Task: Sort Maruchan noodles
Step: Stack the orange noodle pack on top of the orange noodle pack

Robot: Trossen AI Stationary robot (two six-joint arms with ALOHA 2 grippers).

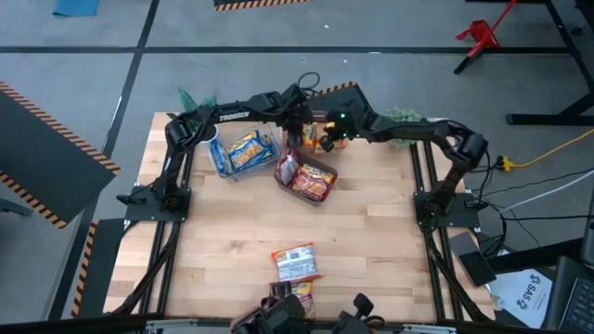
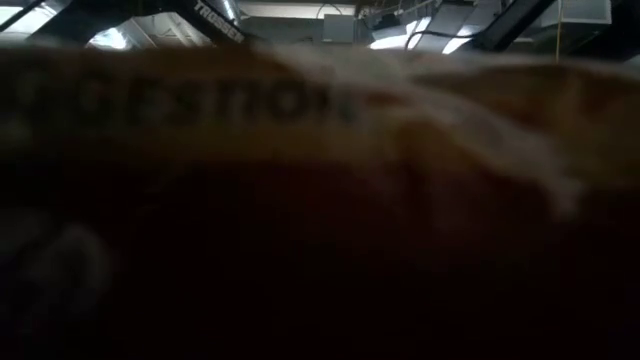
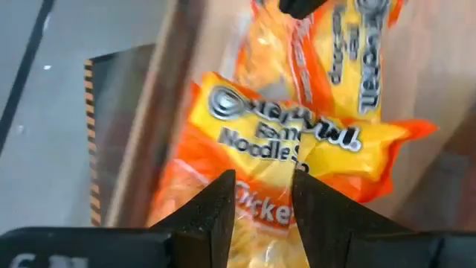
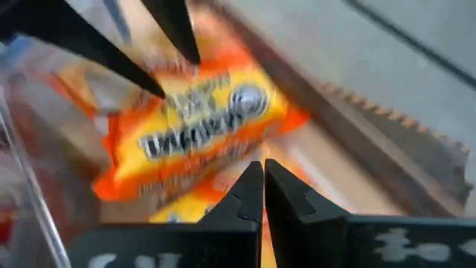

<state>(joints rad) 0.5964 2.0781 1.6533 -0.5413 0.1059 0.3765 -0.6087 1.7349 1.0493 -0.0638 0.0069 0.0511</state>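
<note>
While both arms meet at the desk's (image 1: 232,232) far edge, left gripper (image 3: 262,195) jaws pinching an orange Maruchan packet (image 3: 297,149), right gripper (image 4: 263,182) jaws pressed together just beside it.

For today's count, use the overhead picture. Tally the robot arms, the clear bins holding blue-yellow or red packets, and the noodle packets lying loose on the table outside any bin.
Robot arms: 2
Clear bins: 2
Loose Maruchan packets: 2
Total: 6
</note>
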